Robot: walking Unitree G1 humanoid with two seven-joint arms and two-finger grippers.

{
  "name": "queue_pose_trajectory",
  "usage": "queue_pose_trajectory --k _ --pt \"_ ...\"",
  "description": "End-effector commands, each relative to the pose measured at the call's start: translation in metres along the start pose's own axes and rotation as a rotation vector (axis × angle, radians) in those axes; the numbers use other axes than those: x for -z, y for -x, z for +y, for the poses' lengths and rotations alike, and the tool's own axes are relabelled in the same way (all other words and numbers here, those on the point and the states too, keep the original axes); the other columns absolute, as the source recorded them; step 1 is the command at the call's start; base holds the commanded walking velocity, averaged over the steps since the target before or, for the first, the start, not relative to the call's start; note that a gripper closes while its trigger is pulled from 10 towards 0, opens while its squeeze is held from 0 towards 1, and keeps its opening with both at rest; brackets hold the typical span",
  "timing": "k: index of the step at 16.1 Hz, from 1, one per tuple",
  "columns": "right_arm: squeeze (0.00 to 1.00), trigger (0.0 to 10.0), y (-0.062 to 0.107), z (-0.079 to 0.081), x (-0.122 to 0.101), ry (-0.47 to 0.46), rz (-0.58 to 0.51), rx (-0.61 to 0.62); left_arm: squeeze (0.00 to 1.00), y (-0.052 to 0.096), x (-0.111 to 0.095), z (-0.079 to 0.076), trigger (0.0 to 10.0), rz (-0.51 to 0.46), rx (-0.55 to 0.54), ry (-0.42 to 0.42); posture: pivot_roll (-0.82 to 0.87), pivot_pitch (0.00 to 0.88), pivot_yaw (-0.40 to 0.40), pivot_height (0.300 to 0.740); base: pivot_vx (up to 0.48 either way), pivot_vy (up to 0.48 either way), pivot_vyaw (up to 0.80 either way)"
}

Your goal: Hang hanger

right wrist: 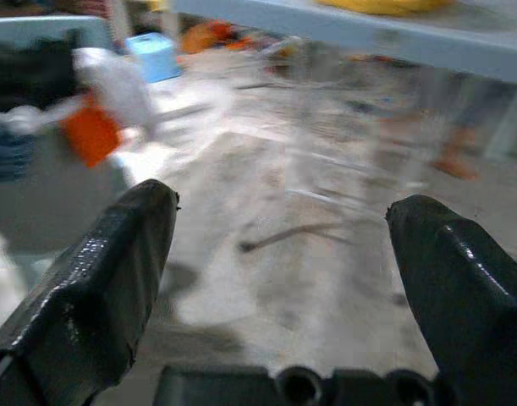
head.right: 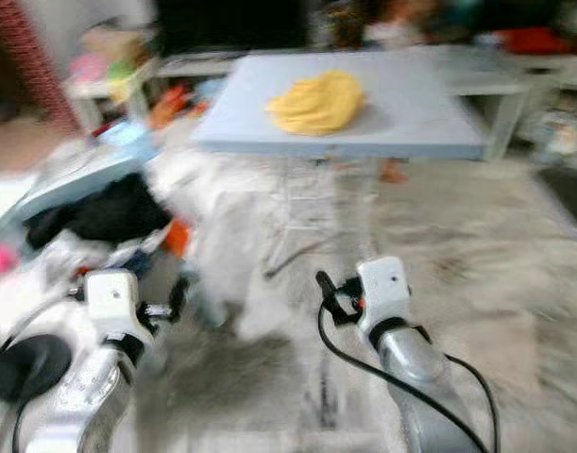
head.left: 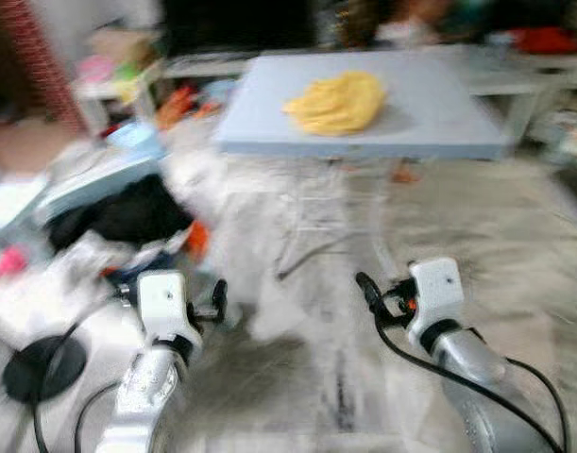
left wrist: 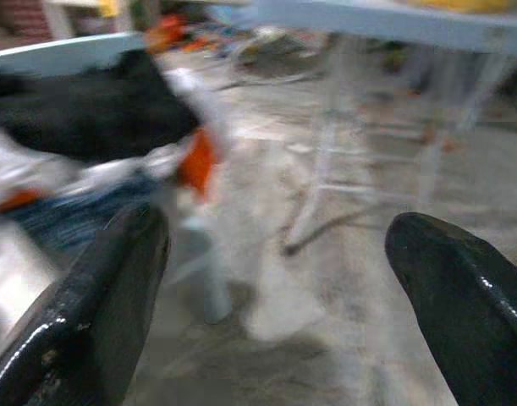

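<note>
The picture is blurred by camera motion. A yellow garment (head.left: 337, 102) lies bunched on a grey-blue table (head.left: 439, 118) ahead of me. A thin dark curved piece (head.left: 307, 260) lies on the floor under the table; I cannot tell what it is. My left gripper (left wrist: 275, 279) is held low in front of me, open, with nothing between its fingers (left wrist: 106, 296). My right gripper (right wrist: 283, 271) is at the same height, also open and empty. Both arms show in the left eye view, with the left gripper (head.left: 217, 300) and right gripper (head.left: 368, 288) pointing forward over the floor.
A heap of clothes (head.left: 127, 222), black, white and orange, lies in a pale blue bin at my left. A black round base (head.left: 42, 366) sits near my left arm. White wire legs (head.left: 316, 212) stand under the table. Cluttered shelves (head.left: 118, 75) line the back.
</note>
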State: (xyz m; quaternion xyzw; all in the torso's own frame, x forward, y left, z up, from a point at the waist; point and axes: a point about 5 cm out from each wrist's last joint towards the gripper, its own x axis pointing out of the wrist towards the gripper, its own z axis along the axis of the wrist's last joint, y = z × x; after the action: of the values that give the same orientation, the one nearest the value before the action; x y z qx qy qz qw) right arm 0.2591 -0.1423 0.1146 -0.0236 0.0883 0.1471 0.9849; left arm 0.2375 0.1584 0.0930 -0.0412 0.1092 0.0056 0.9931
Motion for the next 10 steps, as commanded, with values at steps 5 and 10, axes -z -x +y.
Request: queue_pose_trajectory --k 5,10 --pt "0.0 10.0 0.0009 0.0038 -0.0086 -0.016 -0.049 -0.032 0.0 -0.0002 -0.0057 0.0017 10.0 -0.022 0.003 0.021 -0.06 0.0 0.024 0.74 0.176 0.0 0.0" --pt "0.0 10.0 0.0004 0.0038 -0.0092 0.0 -0.056 -0.037 0.0 -0.0014 -0.0058 -0.0012 10.0 -0.024 0.019 0.026 -0.06 0.0 0.023 0.74 0.337 0.0 0.57"
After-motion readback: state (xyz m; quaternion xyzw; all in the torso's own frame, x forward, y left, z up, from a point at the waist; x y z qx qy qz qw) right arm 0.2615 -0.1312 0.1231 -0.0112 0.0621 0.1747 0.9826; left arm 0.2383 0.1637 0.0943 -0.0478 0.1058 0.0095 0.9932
